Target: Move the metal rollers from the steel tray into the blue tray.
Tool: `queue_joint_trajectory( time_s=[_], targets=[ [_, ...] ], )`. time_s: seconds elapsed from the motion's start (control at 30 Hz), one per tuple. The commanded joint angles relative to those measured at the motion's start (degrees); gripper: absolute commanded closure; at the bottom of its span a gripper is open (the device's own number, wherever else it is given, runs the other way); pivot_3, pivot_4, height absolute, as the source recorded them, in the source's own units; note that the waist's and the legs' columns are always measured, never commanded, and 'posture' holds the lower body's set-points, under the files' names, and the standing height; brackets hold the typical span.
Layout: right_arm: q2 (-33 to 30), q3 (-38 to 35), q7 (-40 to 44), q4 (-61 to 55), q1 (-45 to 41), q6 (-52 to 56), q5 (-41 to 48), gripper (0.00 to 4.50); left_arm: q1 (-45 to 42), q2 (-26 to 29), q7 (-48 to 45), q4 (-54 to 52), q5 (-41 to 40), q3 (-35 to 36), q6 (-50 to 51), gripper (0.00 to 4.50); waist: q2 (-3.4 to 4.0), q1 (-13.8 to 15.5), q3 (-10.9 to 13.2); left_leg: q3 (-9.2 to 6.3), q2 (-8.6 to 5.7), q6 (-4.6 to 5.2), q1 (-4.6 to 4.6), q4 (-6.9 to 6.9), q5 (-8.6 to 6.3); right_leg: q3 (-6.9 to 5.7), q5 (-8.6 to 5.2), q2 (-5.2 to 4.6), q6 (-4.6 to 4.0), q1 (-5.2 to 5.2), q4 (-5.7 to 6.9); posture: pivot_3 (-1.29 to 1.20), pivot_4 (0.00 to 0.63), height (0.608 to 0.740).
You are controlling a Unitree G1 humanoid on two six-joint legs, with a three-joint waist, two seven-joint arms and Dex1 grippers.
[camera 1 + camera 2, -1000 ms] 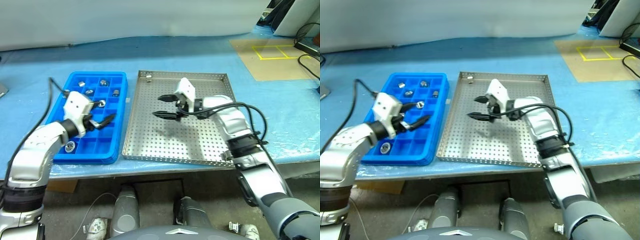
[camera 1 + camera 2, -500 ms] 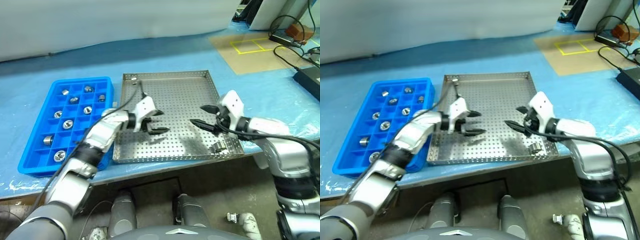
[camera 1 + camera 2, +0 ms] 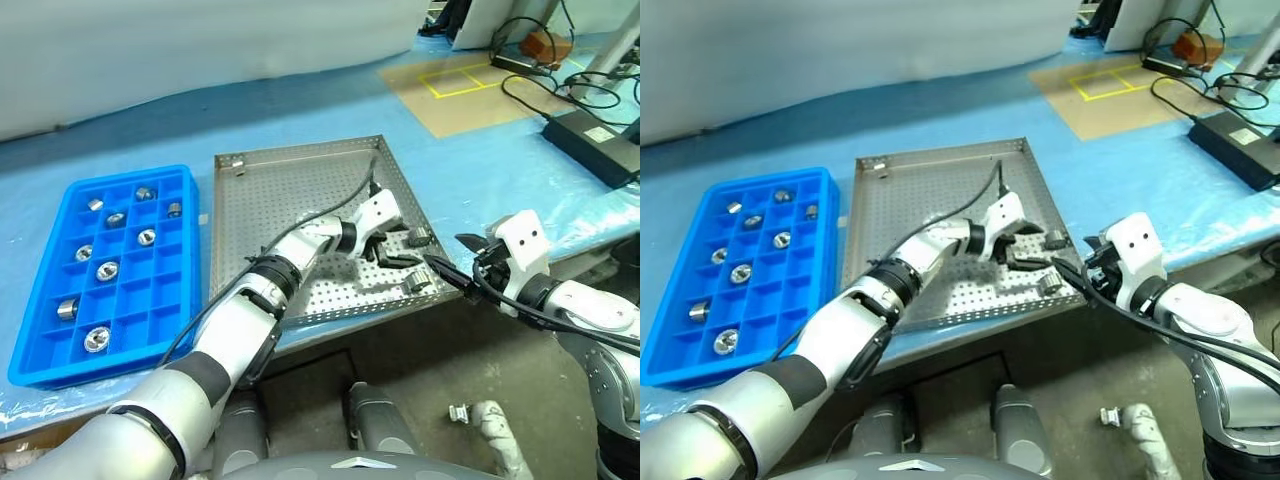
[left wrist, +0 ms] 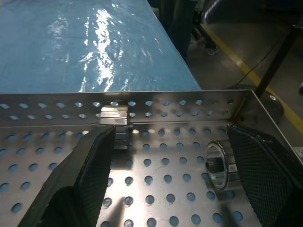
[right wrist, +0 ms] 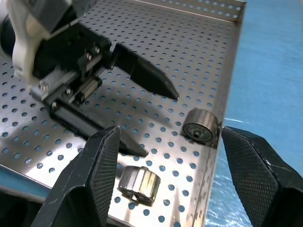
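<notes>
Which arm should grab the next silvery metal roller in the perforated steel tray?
Left. Its open gripper is over the steel tray, beside two metal rollers near the right rim. The open right gripper hangs outside that rim.

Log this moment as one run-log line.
left gripper: open over steel tray | right gripper: open at tray edge | two metal rollers near right rim | blue tray: nine rollers
</notes>
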Motion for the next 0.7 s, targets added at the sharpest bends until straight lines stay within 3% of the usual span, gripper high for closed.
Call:
queue_joint_trajectory(
  time_s=[0.03, 0.2, 0.43, 0.7],
  targets=[
    [0.6, -3.4, -2.4, -3.9, 2.2, 0.1, 0.7, 0.94, -2.5, -1.4, 1.8, 1.5, 0.6, 2.0, -2.1, 0.52, 0.00, -0.8, 0.0, 0.00, -0.01, 0.04, 0.00, 0.02, -0.03, 0.00, 0.01, -0.01, 0.01, 0.03, -0.06, -0.76, 0.150, 0.740],
    [1.1, -4.2, -4.4, -5.3, 5.5, -0.5, 0.9, 0.94, -5.0, -3.3, 10.6, 5.1, 2.9, 3.5, -2.0, 0.52, 0.01, -2.7, 0.0, 0.00, -0.07, 0.19, -0.08, 0.12, -0.12, -0.02, 0.01, -0.08, 0.02, 0.06, -0.16, -0.77, 0.150, 0.740],
    [0.9, -3.7, -5.5, -5.3, 6.7, -1.2, 1.1, 0.94, -5.6, -5.1, 13.1, 6.4, 4.2, 4.1, -2.3, 0.52, 0.01, -5.4, 0.0, -0.02, -0.34, 0.44, -0.18, 0.24, -0.28, -0.21, -0.04, -0.49, 0.11, 0.15, -0.27, -0.78, 0.150, 0.740],
    [1.2, -3.6, -7.1, -4.3, 8.7, -2.9, 0.1, 0.94, -6.1, -6.9, 23.6, 8.8, 8.0, 3.7, 0.6, 0.52, 0.01, -8.5, 0.0, -0.08, -1.04, 1.11, -0.49, 0.49, -0.66, -0.38, -0.20, -1.15, 0.38, 0.23, -0.44, -0.80, 0.150, 0.740]
  ],
)
